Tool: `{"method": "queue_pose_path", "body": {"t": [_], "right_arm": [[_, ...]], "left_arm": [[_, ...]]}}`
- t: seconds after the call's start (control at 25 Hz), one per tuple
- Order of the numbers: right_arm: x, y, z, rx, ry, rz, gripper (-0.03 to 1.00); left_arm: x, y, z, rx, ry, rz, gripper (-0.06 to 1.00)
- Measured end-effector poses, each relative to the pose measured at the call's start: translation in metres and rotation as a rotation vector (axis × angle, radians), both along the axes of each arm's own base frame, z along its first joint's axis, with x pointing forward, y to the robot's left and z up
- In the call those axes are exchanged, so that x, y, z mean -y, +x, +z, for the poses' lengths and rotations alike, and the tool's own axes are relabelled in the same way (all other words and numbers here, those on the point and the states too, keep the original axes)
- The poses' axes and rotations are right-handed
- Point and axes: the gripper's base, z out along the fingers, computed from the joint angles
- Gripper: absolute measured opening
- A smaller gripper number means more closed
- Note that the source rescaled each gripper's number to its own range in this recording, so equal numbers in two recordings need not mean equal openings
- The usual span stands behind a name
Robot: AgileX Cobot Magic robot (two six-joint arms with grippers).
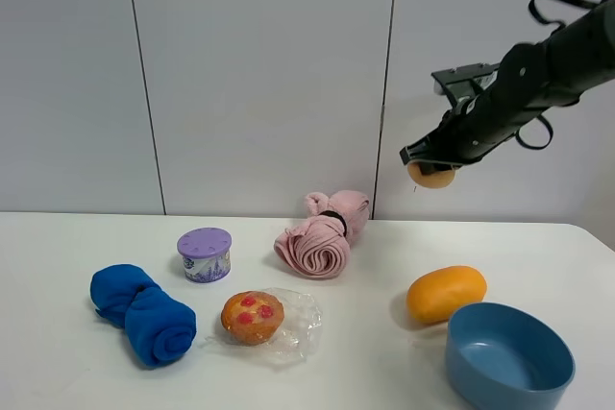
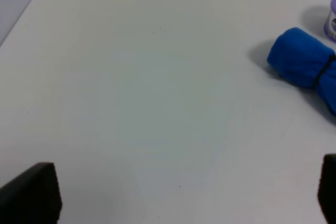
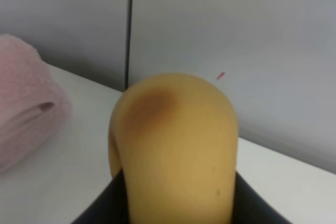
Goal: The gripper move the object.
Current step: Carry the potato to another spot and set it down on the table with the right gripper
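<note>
My right gripper [image 1: 429, 162] is raised high above the table at the right, in front of the wall, and is shut on the tan potato-like object [image 1: 431, 177]. In the right wrist view the object [image 3: 176, 145] fills the middle, tan with a reddish-brown spot, squeezed between the black fingers [image 3: 102, 211]. My left gripper [image 2: 184, 203] is out of the exterior high view; in the left wrist view its black fingertips [image 2: 31, 195] stand far apart over bare white table, holding nothing.
On the white table [image 1: 365, 372] lie a blue rolled cloth [image 1: 142, 312], a purple lidded cup [image 1: 204, 254], an orange muffin with red dots [image 1: 253, 316] on clear plastic, a pink rolled cloth [image 1: 322, 234], a smooth orange oval [image 1: 446, 293] and a blue bowl [image 1: 507, 357].
</note>
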Motion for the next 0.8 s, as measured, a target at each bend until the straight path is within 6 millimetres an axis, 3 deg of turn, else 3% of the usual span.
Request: {"method": "queue_pose_path", "body": {"t": [0.2, 0.36, 0.56, 0.8], "right_arm": [[0.001, -0.038, 0.059, -0.071, 0.023, 0.002, 0.00], [-0.014, -0.074, 0.092, -0.148, 0.004, 0.067, 0.00], [-0.049, -0.115, 0.109, -0.257, -0.023, 0.206, 0.00], [-0.101, -0.146, 0.101, -0.348, -0.060, 0.373, 0.00]], "left_arm": [[0.000, 0.000, 0.000, 0.000, 0.000, 0.000, 1.00], [0.000, 0.000, 0.000, 0.000, 0.000, 0.000, 1.00], [0.000, 0.000, 0.000, 0.000, 0.000, 0.000, 1.00], [0.000, 0.000, 0.000, 0.000, 0.000, 0.000, 1.00]]}}
